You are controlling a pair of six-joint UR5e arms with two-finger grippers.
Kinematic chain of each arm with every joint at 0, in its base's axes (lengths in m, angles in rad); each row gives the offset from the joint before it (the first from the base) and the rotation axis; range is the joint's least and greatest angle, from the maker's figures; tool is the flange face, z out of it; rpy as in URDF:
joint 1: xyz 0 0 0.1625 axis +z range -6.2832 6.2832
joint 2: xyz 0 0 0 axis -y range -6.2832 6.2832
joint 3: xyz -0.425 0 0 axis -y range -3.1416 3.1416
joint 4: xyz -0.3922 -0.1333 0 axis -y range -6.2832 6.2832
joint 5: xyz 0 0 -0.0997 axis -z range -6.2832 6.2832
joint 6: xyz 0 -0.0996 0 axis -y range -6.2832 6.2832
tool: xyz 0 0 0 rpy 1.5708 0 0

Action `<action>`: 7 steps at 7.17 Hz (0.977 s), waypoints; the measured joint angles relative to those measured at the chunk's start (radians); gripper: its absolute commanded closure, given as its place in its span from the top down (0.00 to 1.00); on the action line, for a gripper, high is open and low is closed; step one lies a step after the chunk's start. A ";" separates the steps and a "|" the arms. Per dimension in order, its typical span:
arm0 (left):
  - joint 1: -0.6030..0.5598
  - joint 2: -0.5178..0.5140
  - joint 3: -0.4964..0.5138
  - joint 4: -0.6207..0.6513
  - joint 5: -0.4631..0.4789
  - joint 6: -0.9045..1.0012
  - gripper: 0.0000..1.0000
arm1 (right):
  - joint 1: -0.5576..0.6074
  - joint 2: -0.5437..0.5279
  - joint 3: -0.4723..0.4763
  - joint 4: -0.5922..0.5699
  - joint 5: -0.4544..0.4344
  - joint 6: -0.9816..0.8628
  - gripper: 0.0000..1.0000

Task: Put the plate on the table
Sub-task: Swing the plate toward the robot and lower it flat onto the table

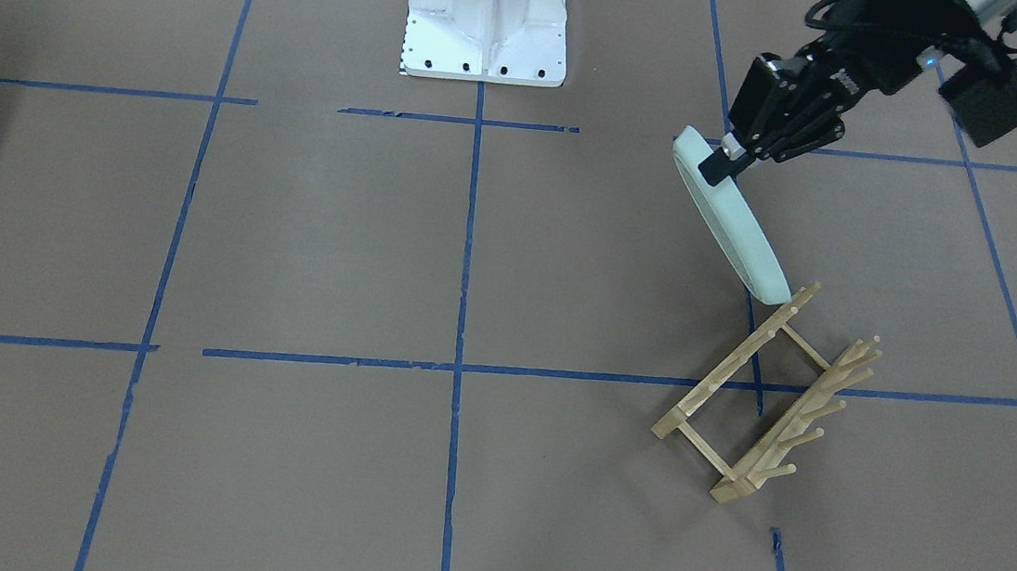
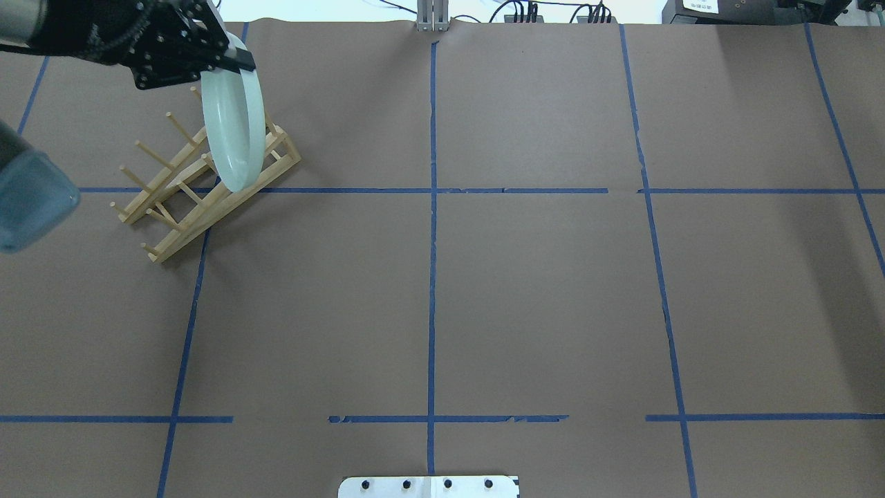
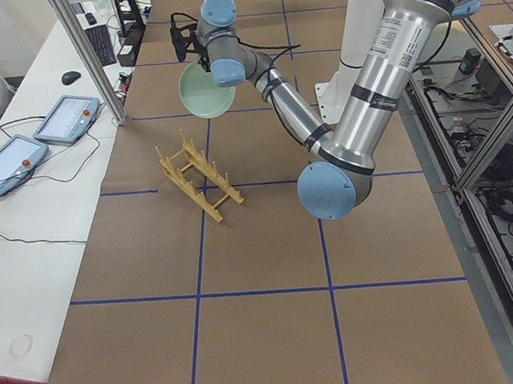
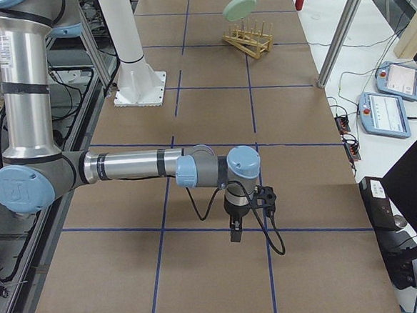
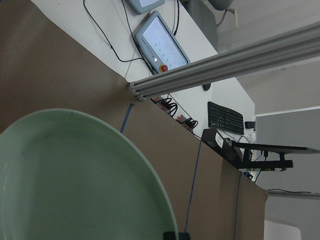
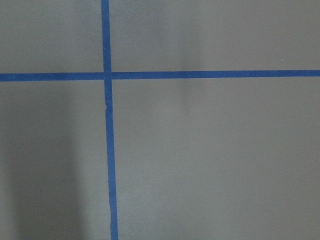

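Plate (image 1: pixel 730 218) is up in the air, on edge & tilted, just above one end of the wooden rack (image 1: pixel 763 399); seems clear of the pegs. Left fingers (image 1: pixel 719 168) pinch its top rim. Looks like the carry step: plate's off the rack, not yet down. Next, I'd guess: swing it over bare tabletop (image 1: pixel 335 241) away from the rack, turn it flat, lower, let go. Right fingers (image 4: pixel 233 232) hang low over the tabletop, well apart from all this; can't tell if spread or pressed together.
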 measured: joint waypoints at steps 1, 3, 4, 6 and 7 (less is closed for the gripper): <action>0.107 -0.011 -0.022 0.121 0.093 0.066 0.00 | 0.001 0.000 0.000 0.000 0.000 0.000 1.00; 0.378 -0.106 0.000 0.440 0.403 0.174 0.00 | 0.000 0.000 0.000 0.001 0.000 0.000 1.00; 0.474 -0.153 0.036 0.555 0.509 0.223 0.00 | 0.000 0.000 0.000 0.001 0.000 0.000 1.00; 0.607 -0.187 0.131 0.656 0.666 0.337 0.00 | 0.000 0.000 0.000 0.001 0.000 0.000 1.00; 0.634 -0.194 0.172 0.669 0.706 0.411 0.00 | 0.000 0.000 0.000 0.001 0.000 0.000 1.00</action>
